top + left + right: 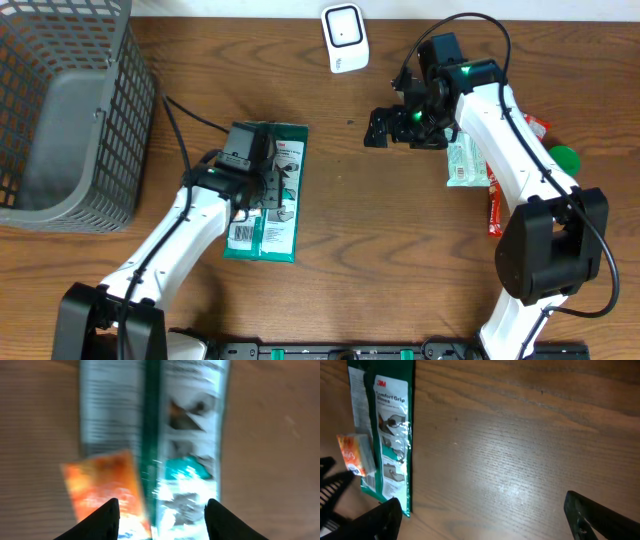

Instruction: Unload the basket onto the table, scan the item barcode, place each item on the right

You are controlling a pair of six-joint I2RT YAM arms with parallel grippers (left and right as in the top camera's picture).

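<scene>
The item is a green and white glove package (283, 190) lying flat on the wooden table, left of centre. A white label sits at its near end. My left gripper (258, 190) hovers over it. In the blurred left wrist view the package (185, 435) runs away from the jaws, and a small orange packet (105, 485) lies on its left side. The left gripper (162, 520) is open, its black fingertips (107, 520) apart above both. My right gripper (390, 128) is open over bare wood, right of the package (390, 445). The white scanner (343, 38) stands at the back.
A grey mesh basket (60, 110) fills the far left corner. Near the right arm lie a white packet (465, 160), a red packet (497, 210) and a green round thing (563, 157). The orange packet (352, 455) also shows in the right wrist view.
</scene>
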